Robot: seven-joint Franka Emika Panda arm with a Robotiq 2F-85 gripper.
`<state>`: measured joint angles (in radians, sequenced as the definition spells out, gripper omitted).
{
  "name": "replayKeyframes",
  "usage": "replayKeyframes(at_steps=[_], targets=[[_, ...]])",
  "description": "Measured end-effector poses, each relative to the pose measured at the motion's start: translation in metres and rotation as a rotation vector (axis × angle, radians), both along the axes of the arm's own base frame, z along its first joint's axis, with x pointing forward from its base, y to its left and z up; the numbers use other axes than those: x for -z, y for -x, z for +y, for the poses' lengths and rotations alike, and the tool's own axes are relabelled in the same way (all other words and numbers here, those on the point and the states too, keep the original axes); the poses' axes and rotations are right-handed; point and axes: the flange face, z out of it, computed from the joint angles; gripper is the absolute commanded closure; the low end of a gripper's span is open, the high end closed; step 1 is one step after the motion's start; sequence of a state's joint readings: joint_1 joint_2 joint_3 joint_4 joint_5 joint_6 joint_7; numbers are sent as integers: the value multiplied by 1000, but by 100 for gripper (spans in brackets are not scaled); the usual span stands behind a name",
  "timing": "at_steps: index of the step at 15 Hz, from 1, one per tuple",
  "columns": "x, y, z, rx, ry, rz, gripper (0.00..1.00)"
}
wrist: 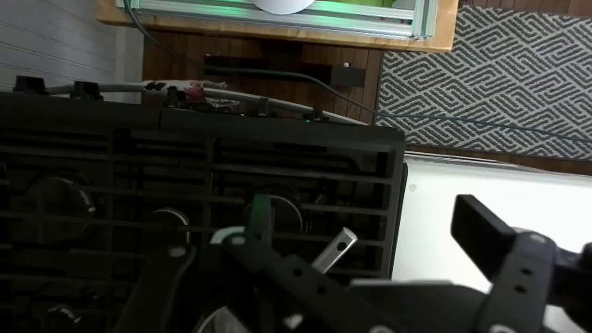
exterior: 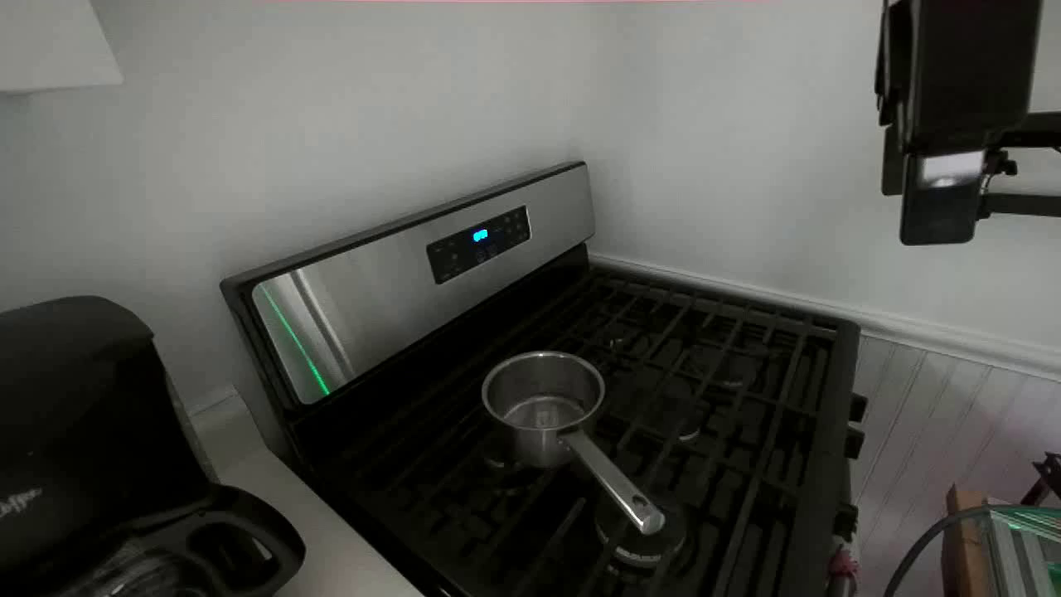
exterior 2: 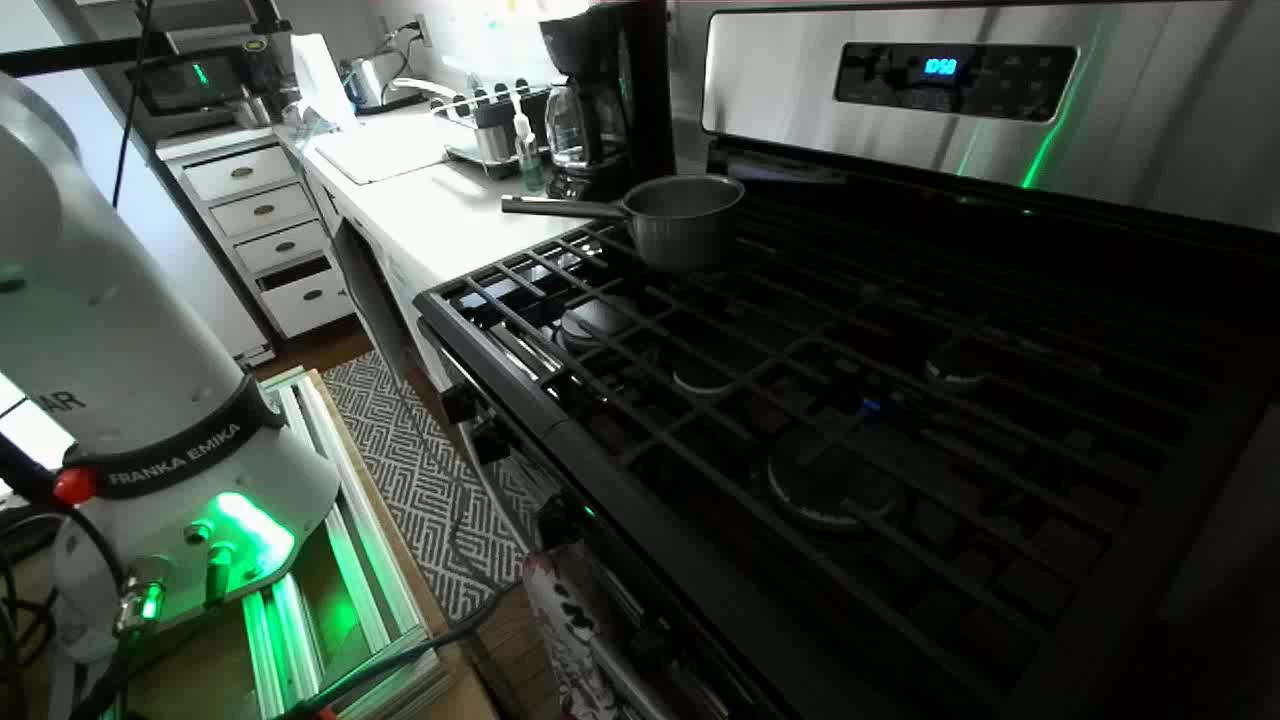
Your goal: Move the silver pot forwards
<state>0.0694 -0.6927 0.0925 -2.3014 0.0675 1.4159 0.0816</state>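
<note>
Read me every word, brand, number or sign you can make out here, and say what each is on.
"FRANKA EMIKA": black band on the robot arm.
"AR": higher on that arm, possibly part of a longer word.
"10:5", last digit blurred: stove display.
"ffee", start unclear: black coffee maker.
Too small to read: the button marks on the control panel.

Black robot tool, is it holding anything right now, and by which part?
Nothing is held: the black two-fingered tool stands open, and the small round silver metal pot sits apart from it on the black stovetop, its long straight metal handle ungripped.
</note>
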Motion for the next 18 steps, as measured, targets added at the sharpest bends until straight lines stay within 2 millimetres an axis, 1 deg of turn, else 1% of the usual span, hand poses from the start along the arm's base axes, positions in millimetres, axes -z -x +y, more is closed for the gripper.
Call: replayKeyframes(at_steps=[7, 9, 11, 13, 16, 18], targets=[[0, 0, 0, 0, 0, 0, 0], [1, -3, -6, 43, 1, -2, 0], [5, -12, -24, 146, 5, -15, 0], [13, -26, -49, 255, -2, -36, 0], [34, -48, -88, 384, -21, -59, 0], [48, -62, -107, 441, -37, -85, 0]])
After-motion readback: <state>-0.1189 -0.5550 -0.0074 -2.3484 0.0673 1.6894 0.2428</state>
